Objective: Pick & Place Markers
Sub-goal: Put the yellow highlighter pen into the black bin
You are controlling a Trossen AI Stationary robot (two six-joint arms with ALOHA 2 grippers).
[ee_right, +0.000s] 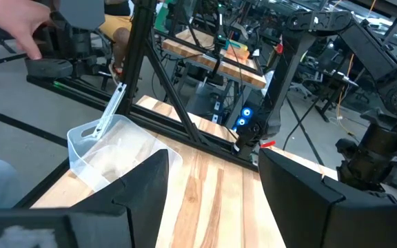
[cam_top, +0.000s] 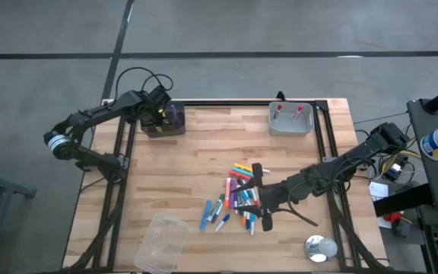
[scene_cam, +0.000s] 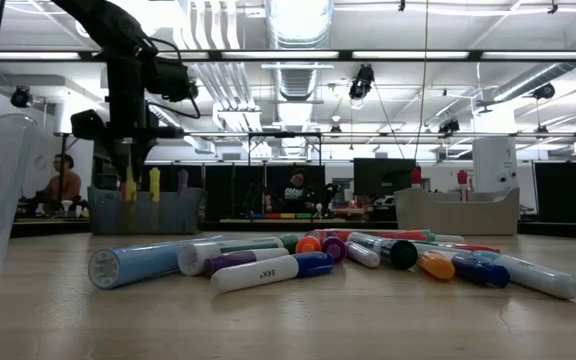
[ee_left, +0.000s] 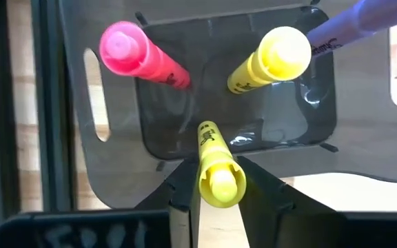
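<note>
Left wrist view: we grip a yellow capped marker point(ee_left: 219, 167) in our left gripper point(ee_left: 216, 200) over the dark plastic bin point(ee_left: 253, 131); releasing comes next, right gripper point(ee_right: 212, 200) partly open.

Both arms are dark, near black, built of slim tubular links joined by chunkier round joints. The left arm point(cam_top: 90, 122) carries a pale blue-and-white band on its elbow joint, and black cables loop loosely above its wrist. The right arm point(cam_top: 333, 167) trails thin black cabling along its links. Each tool ends in two flat, matte black fingers point(ee_right: 143, 186) — angular, wedge-shaped, with squared edges.
</note>
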